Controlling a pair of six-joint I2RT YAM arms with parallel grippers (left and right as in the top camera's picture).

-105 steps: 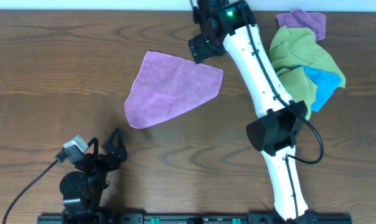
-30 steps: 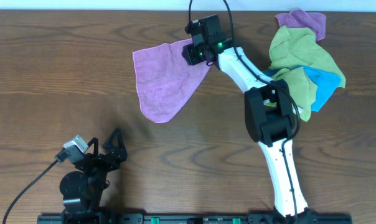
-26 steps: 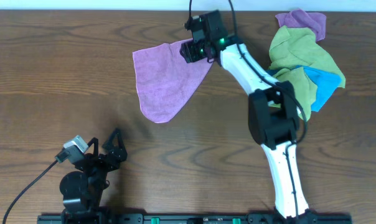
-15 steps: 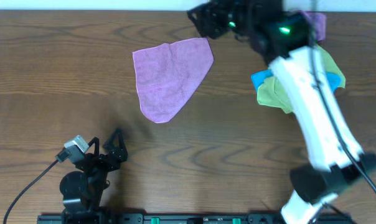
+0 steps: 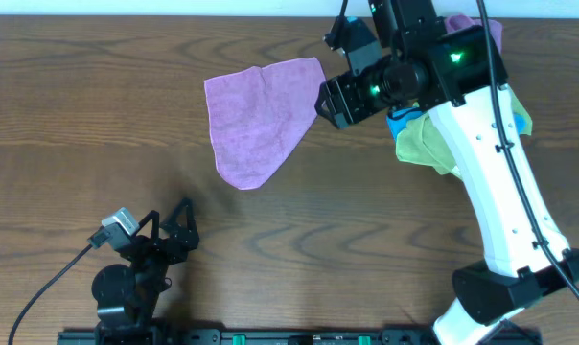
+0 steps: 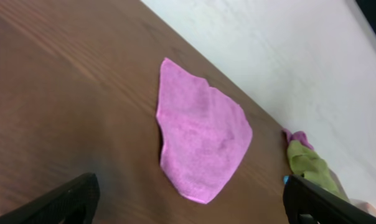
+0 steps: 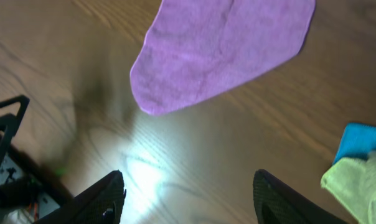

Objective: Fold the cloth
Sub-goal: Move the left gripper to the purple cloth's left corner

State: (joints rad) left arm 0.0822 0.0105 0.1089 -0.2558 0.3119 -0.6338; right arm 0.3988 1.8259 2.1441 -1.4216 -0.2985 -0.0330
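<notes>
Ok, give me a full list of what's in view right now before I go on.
cloth: one, lilac-purple, spread on the table, centre-back
second purple cloth: one, purple, far back right, mostly hidden by the right arm
green cloth: lime-green, in the right-side pile; count unclear
blue cloth: one, bright blue, in that pile against the green
table: one, dark brown wood
left gripper: black, open, empty, front left
right gripper: black, open, empty, above the table just right of the cloth
</notes>
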